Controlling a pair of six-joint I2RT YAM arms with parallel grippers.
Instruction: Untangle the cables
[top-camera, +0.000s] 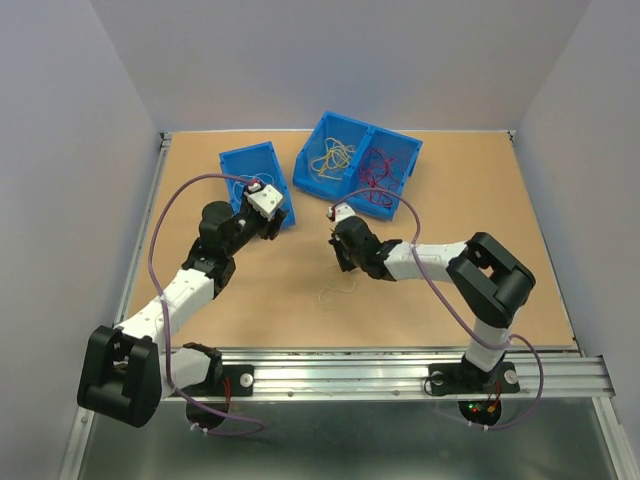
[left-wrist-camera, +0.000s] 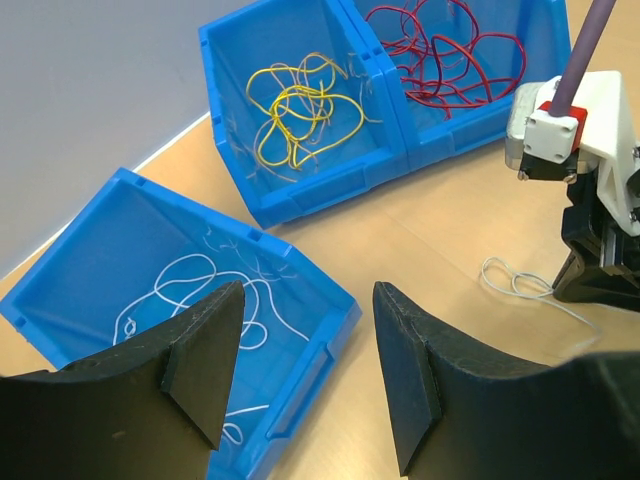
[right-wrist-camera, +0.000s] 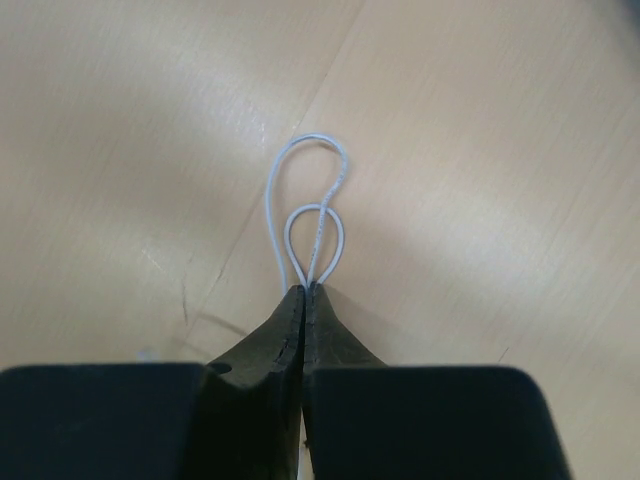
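My right gripper is shut on a thin white cable whose two loops stick out past the fingertips just above the wooden table. In the top view this gripper is at mid-table, with the white cable trailing on the board in front of it. My left gripper is open and empty, hovering over the near corner of a blue bin that holds white cables. In the top view the left gripper is by that bin. Yellow cables and red cables lie in two further bins.
The joined pair of blue bins stands at the back centre, yellow cables in the left one, red in the right. The right gripper and the white cable show at the right of the left wrist view. Grey walls enclose the table.
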